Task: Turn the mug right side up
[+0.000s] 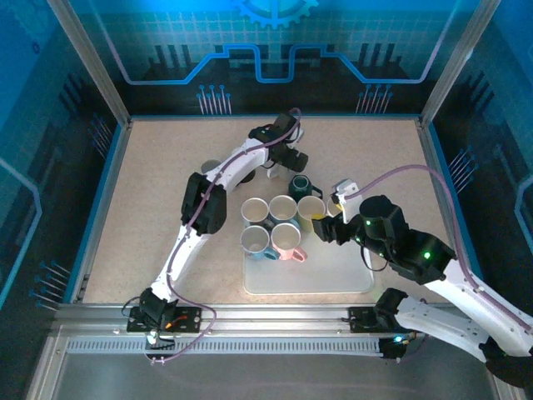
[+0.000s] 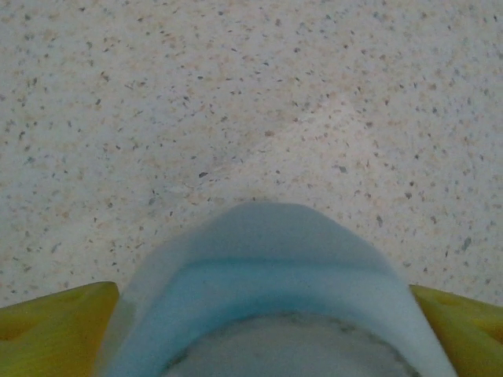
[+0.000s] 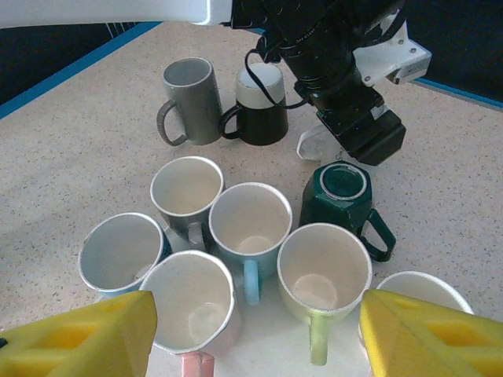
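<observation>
A pale blue mug [image 2: 275, 290] sits right under my left gripper [image 2: 263, 330], its round end facing the camera and blurred by closeness. The yellow fingers [image 2: 55, 326] flank it on both sides; I cannot see whether they touch it. From above, this gripper [image 1: 279, 162] is at the far middle of the table, with a pale bit of the mug [image 3: 313, 146] showing beneath it. A dark green mug [image 3: 338, 196] stands upside down just beside the tray. My right gripper [image 3: 259, 338] is open and holds nothing, hovering over the upright mugs.
Several upright mugs are clustered on a white tray [image 1: 333, 279] at the table's middle. A grey mug [image 3: 191, 100] and a black mug with a white top [image 3: 259, 106] stand behind them. Blue walls enclose the table.
</observation>
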